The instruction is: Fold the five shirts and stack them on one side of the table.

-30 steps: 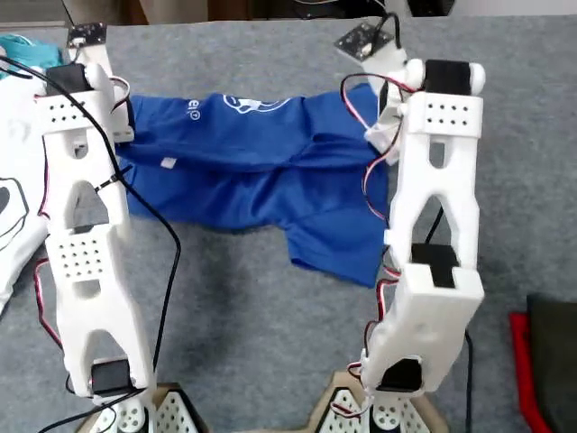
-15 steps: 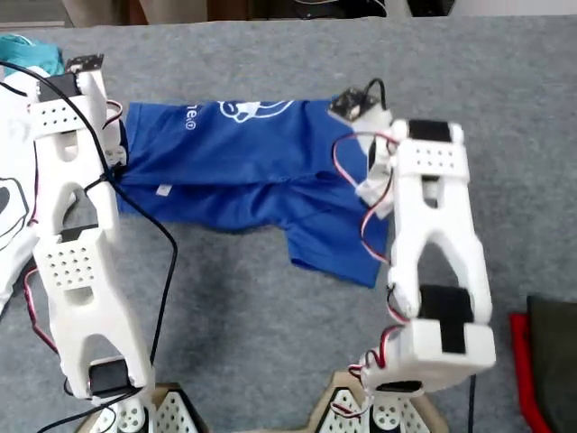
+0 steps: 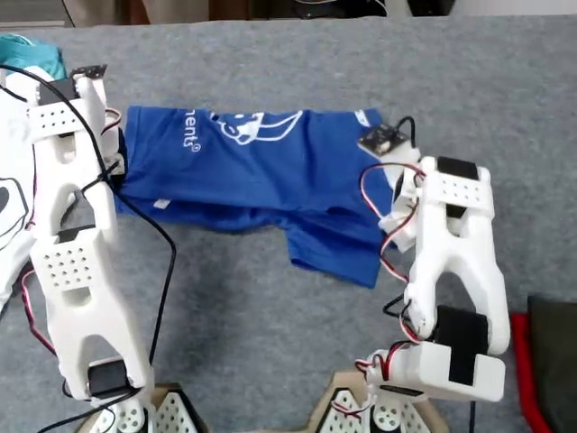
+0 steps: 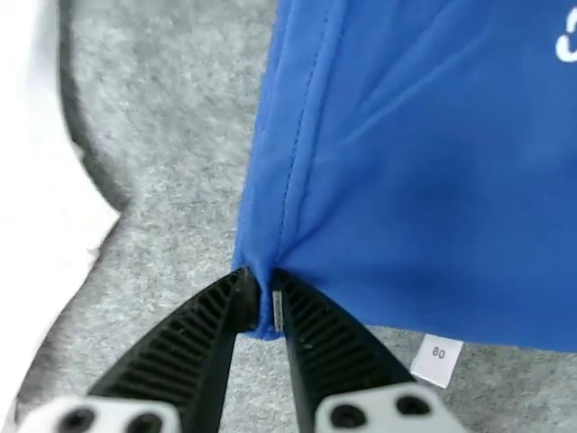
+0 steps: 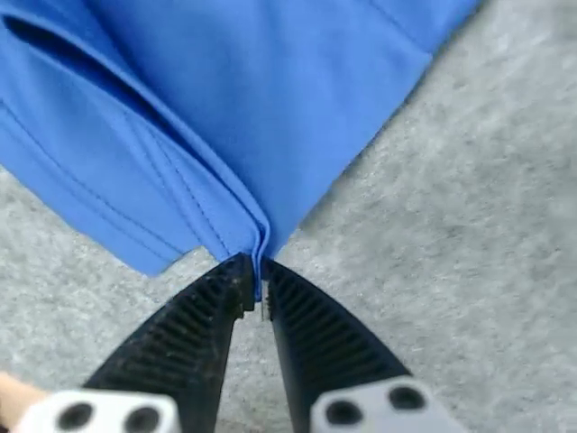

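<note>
At the left edge lies a white shirt (image 3: 11,189). Just beside it my left tool (image 4: 261,290) is clamped tight on a hem corner of the blue shirt (image 3: 261,171), which is spread half-folded across the grey tabletop (image 3: 225,307). My right tool (image 5: 255,275) pinches the opposite doubled edge, jaws closed on the cloth. Gripping both ends, I judge, lets the fold lie taut and straight. A dark item (image 3: 552,352) sits far right.

The right gripper (image 5: 255,289) pinches a layered, stitched edge of the blue shirt (image 5: 225,108) between its black ribbed fingers (image 5: 194,329), jaws closed on the fabric. Grey felt-like table covering (image 5: 451,225) lies beneath, beside the shirt's hem.
</note>
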Tool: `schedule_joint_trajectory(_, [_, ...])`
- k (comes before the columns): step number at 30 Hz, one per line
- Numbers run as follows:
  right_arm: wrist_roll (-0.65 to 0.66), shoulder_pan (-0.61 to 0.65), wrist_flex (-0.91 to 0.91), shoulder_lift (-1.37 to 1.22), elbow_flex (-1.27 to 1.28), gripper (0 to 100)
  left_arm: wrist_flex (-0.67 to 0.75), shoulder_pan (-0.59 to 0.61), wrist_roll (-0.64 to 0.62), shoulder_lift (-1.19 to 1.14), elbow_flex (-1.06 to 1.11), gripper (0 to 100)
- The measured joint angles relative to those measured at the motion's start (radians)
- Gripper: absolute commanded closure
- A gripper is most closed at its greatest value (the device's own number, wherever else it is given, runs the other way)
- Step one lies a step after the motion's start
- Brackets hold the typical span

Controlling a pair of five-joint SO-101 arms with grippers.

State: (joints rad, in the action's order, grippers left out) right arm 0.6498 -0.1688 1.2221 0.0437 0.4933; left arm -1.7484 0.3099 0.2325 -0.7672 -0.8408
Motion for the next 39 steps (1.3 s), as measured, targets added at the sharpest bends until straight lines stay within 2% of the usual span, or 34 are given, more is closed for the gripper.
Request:
schedule_joint_trajectory(14, [0.021,0.0,-0.018,0.0,0.015,99.1,0.0,0.028,0.002,0.0,0.043,98])
schedule_joint_trajectory(16, [0.023,0.0,-0.018,0.0,0.015,95.2,0.0,0.023,0.026,0.0,0.075,98])
schedule_joint_trajectory(22, [0.028,0.029,-0.018,0.0,0.015,74.2,0.0,-0.054,0.103,0.002,0.144,98])
schedule_joint_trajectory(24, [0.048,0.049,-0.018,0.0,0.015,71.6,0.0,-0.069,0.118,0.002,0.144,97])
schedule_joint_trajectory(31, [0.057,0.077,-0.011,0.133,0.017,77.5,0.0,-0.068,0.126,0.002,0.13,82])
schedule_joint_trajectory(36, [0.009,0.212,-0.043,0.13,0.009,87.1,0.0,-0.092,0.118,0.002,0.011,81])
schedule_joint_trajectory(39, [-0.043,0.305,-0.107,0.058,-0.032,88.4,0.0,-0.126,0.038,0.002,-0.041,81])
